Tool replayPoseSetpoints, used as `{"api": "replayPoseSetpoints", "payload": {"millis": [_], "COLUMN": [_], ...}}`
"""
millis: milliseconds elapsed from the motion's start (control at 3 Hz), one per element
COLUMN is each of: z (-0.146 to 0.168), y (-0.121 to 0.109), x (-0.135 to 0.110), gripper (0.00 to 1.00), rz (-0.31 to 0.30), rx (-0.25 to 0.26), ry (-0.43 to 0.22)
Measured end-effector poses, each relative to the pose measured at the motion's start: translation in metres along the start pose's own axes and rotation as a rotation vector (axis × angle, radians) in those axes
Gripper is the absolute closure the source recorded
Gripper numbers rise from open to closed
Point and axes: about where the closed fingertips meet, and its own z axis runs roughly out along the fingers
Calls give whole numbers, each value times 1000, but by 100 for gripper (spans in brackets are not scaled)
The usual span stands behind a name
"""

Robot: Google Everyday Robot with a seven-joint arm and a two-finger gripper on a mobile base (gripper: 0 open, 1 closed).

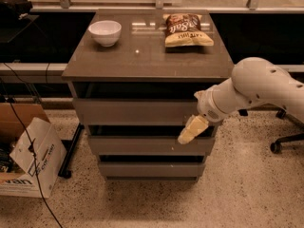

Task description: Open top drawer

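Note:
The top drawer (135, 111) is the wide grey-brown flat front just under the cabinet top, with a dark gap above it. It sits flush with the two matching drawer fronts below. My white arm comes in from the right. My gripper (190, 131) hangs in front of the cabinet's right side, at the lower right edge of the top drawer front and over the gap above the second drawer (147, 145).
A white bowl (105, 33) and a chip bag (186, 30) lie on the cabinet top (147, 56). A cardboard box (28, 156) and cables are on the floor at left. An office chair base (285, 139) stands at right. Speckled floor lies in front.

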Motion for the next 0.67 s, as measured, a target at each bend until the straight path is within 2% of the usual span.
{"api": "replayPoseSetpoints", "payload": {"millis": [667], "z": [42], "y": [-38], "x": [10], "gripper": [0], "rz": [26], "rx": [-22], "ry": [-11]}}
